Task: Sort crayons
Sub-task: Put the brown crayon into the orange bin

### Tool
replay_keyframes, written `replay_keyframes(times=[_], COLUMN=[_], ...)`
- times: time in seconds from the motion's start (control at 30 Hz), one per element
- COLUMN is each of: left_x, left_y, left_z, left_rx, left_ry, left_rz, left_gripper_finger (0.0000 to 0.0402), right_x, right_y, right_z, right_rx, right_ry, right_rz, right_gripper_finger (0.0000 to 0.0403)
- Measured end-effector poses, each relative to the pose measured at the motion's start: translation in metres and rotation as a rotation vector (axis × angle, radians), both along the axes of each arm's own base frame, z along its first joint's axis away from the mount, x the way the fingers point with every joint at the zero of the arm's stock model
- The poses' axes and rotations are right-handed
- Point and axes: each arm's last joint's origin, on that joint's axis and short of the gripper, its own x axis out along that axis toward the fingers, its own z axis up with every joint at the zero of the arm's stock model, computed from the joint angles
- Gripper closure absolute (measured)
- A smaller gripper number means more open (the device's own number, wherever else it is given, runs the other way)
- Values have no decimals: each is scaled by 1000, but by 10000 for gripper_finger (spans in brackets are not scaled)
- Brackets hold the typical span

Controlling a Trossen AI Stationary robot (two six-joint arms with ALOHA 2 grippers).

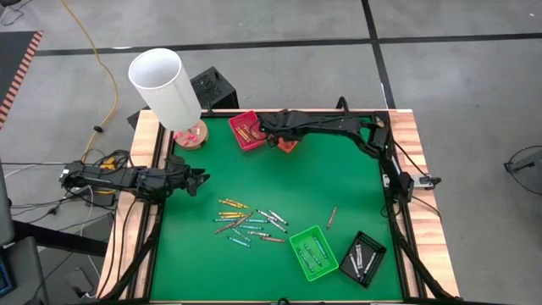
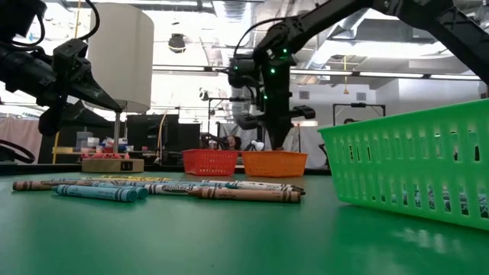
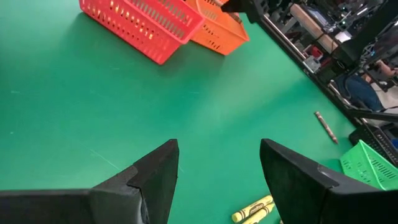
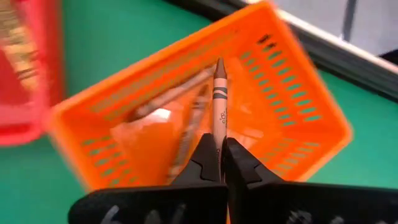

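Right gripper (image 4: 219, 152) is clamped on a brown crayon (image 4: 219, 102) over the orange basket (image 4: 298, 106), upper centre of the high view, which holds several crayons. Red basket (image 1: 246, 130) beside it, green basket (image 1: 313, 252) and black tray (image 1: 362, 257) at lower right also hold crayons; loose crayons (image 1: 250, 222) lie at lower centre. Left gripper (image 3: 217, 171) stands apart at centre left.

A matt green mat (image 1: 271, 178) is covering the wood-edged table (image 1: 144, 161). Slotted plastic trays (image 4: 298, 106) are holding paper-wrapped crayons (image 2: 237, 194)

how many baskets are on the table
4: red basket and orange basket at the far edge, green basket and black basket at the near edge. None looks hidden.
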Motion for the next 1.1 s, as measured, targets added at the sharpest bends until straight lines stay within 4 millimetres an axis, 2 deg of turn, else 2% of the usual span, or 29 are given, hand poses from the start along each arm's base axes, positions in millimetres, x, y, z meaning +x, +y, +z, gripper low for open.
replay_keyframes(times=[0.2, 0.43, 0.8, 0.93, 1.1], left_x=[0, 0, 0, 0, 0], left_y=[0, 0, 0, 0, 0], left_z=[0, 0, 0, 0, 0], left_rx=[-5, -7, -7, -8, -9], left_ry=[-2, -3, -3, -3, -4], left_rz=[2, 3, 3, 3, 3], left_gripper_finger=[186, 186, 186, 186, 186], right_x=[-7, -3, 0, 2, 0], right_y=[-8, -9, -9, -2, 22], right_z=[-8, -10, -8, 8, 48], right_rx=[44, 48, 59, 92, 141], right_ry=[6, -20, -11, 25, 134], right_rz=[-17, 26, 112, 232, 434], right_gripper_finger=[398, 392, 292, 281, 281])
